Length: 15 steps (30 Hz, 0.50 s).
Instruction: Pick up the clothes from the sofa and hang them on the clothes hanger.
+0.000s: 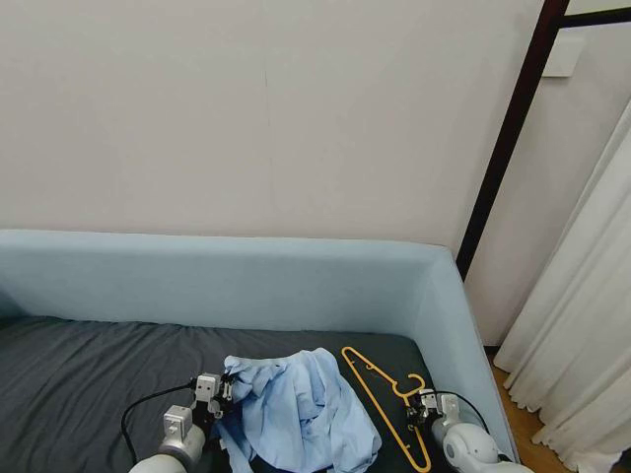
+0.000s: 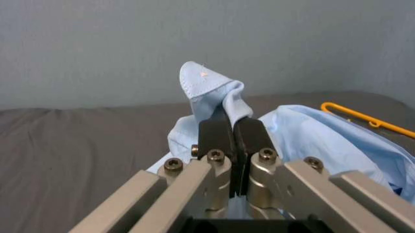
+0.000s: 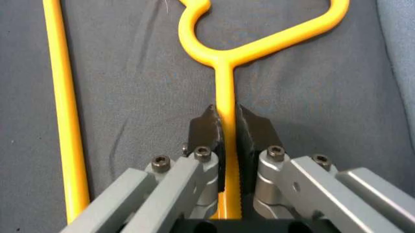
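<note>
The light blue shirt (image 1: 308, 412) lies in a crumpled heap on the dark grey seat (image 1: 79, 374) of the sofa, toward its right end and in front of the pale blue backrest (image 1: 217, 281). The left gripper (image 1: 228, 386) is at the heap's left edge with its fingers (image 2: 214, 133) pressed together on a fold of the fabric. In the left wrist view that fold (it looks like a collar or cuff edge) stands up in a peak above the pads.

Just right of the shirt, an orange hanger (image 1: 380, 389) lies flat on the seat, its hook pointing toward the sofa's right arm. One of its bars runs alongside the cloth, and I cannot tell whether they touch. The right gripper (image 1: 422, 405) is low on the seat at the hanger's hook end. Its fingers (image 3: 206, 131) are clamped on the shoulder bar just beside the hook's base, with the orange bar running between the toothed pads.

A white curtain (image 1: 582, 345) hangs to the right of the sofa, beside a dark upright post (image 1: 503, 148).
</note>
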### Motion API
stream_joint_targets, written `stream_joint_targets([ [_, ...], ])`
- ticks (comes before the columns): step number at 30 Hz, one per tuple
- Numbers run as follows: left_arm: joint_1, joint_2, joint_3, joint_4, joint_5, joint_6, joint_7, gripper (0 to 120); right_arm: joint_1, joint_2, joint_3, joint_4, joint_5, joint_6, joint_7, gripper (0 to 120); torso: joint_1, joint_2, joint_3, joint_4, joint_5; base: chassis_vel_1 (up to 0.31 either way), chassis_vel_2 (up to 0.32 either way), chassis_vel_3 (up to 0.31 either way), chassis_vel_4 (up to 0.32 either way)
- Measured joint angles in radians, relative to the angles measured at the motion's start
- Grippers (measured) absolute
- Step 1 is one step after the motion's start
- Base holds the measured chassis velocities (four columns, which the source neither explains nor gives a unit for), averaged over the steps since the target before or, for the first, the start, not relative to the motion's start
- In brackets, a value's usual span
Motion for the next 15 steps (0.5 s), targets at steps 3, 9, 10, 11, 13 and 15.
stream_joint_targets([
  [3, -0.001, 0.004, -0.001, -0.002, -0.002, 0.000, 0.000, 0, 0.000, -0.003, -0.001, 0.002, -0.005, 0.000, -0.008, 4, 0.000, 0.000, 0.000, 0.0000, 0.0000, 0.000, 0.000, 0.000, 0.000],
  [9, -0.017, 0.004, -0.002, 0.002, -0.005, 0.000, 0.000, 0, -0.011, -0.022, 0.002, 0.037, -0.018, 0.040, 0.032, 4, 0.000, 0.000, 0.000, 0.0001, 0.0006, 0.000, 0.000, 0.000, 0.000],
  [10, -0.026, 0.003, 0.001, 0.004, -0.007, 0.001, 0.000, 0, -0.020, -0.037, 0.008, 0.065, -0.039, 0.076, 0.051, 4, 0.000, 0.000, 0.000, -0.0001, 0.0003, 0.000, 0.000, 0.000, 0.000],
  [11, -0.033, 0.003, 0.002, 0.005, -0.009, 0.002, 0.000, 0, -0.028, -0.047, 0.012, 0.086, -0.059, 0.096, 0.061, 4, 0.000, 0.000, 0.000, -0.0001, 0.0003, 0.000, 0.000, 0.000, 0.000],
  [13, -0.043, 0.001, 0.004, 0.006, -0.014, 0.005, 0.000, 0, -0.041, -0.062, 0.017, 0.116, -0.091, 0.124, 0.070, 4, 0.000, 0.000, 0.000, 0.0000, 0.0003, 0.000, 0.000, 0.000, 0.000],
  [15, -0.059, -0.001, 0.006, 0.010, -0.024, 0.009, -0.001, 0, -0.067, -0.083, 0.028, 0.168, -0.146, 0.169, 0.090, 4, 0.000, 0.000, 0.000, -0.0001, 0.0002, 0.000, 0.000, 0.000, 0.000],
])
